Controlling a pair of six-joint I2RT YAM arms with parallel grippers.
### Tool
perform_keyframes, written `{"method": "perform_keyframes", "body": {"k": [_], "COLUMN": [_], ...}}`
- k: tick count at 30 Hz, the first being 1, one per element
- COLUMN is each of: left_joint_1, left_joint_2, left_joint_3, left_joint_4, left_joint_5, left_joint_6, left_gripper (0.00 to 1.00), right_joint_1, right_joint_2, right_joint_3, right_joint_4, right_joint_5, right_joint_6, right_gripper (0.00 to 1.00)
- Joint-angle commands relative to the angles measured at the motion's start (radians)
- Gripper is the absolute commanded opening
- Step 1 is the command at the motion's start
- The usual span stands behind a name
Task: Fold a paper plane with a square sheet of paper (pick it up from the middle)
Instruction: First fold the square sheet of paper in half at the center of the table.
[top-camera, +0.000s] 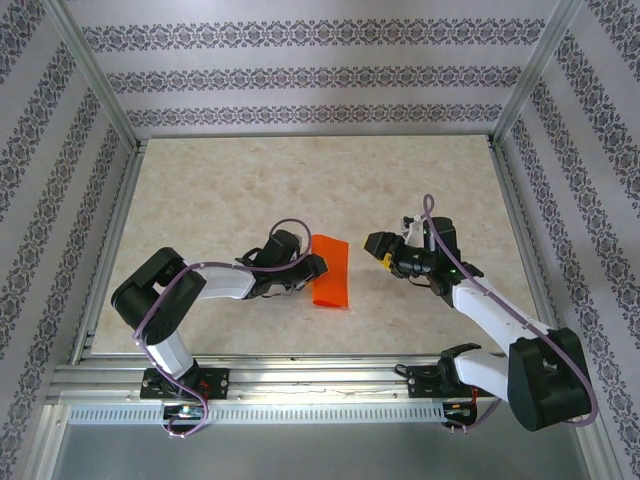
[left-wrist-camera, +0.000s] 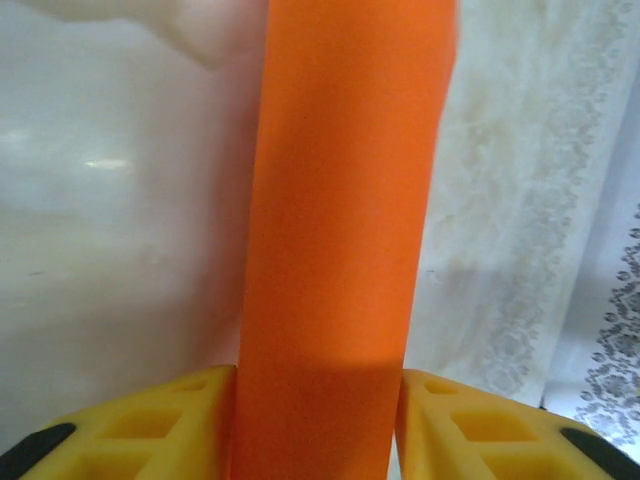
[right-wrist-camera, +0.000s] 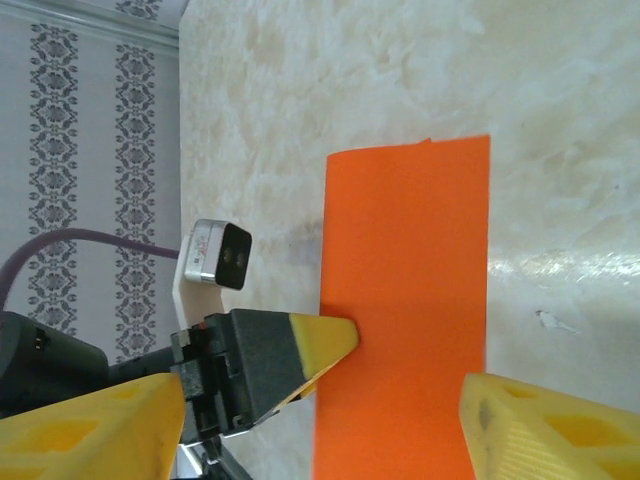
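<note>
The square sheet of paper (top-camera: 332, 270) lies folded over into a bright orange strip near the middle of the table. My left gripper (top-camera: 312, 266) reaches it from the left, turned on its side. In the left wrist view the orange paper (left-wrist-camera: 340, 250) fills the gap between the two yellow fingers (left-wrist-camera: 150, 430), but my left gripper (left-wrist-camera: 315, 430) is still part open, not shut on it. My right gripper (top-camera: 378, 246) hovers open just right of the strip. In the right wrist view the paper (right-wrist-camera: 405, 300) shows between the spread jaws of my right gripper (right-wrist-camera: 325, 420).
Pale marble-patterned table (top-camera: 300, 180) with open room behind and in front of the paper. Patterned walls and aluminium frame posts (top-camera: 95, 80) close in three sides. A metal rail (top-camera: 320, 385) runs along the near edge by the arm bases.
</note>
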Motion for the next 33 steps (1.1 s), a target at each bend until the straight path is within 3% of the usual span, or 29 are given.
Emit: {"method": "perform_keyframes", "body": {"k": [1,13,19,27,33], "left_joint_1": [-0.008,-0.011,-0.011,-0.011,-0.011], "left_joint_2": [-0.001,-0.074,-0.07,-0.034,-0.019], "left_joint_3": [-0.018,0.109,0.148,0.199,0.238], "left_joint_4": [0.036,-0.389,-0.48,-0.565,-0.65], "left_joint_5": [-0.05,-0.183,-0.208,-0.2,-0.239], "left_joint_6": [0.009,0.223,0.274,0.331,0.342], "left_gripper": [0.51,0.65,0.63,0.58,0.58], "right_joint_1": [0.038,0.086,0.095,0.134,0.147], "right_joint_2": [0.025,0.093,0.114,0.192,0.235], "right_joint_3": [0.009,0.049,0.054,0.097,0.114], "right_joint_4": [0.029,0.002,-0.004,-0.023,-0.026], "right_joint_5": [0.005,0.04,0.044,0.017,0.015], "right_joint_6": [-0.006,-0.029,-0.025,-0.051,-0.05], "right_gripper": [0.68,0.64,0.59,0.4,0.36]}}
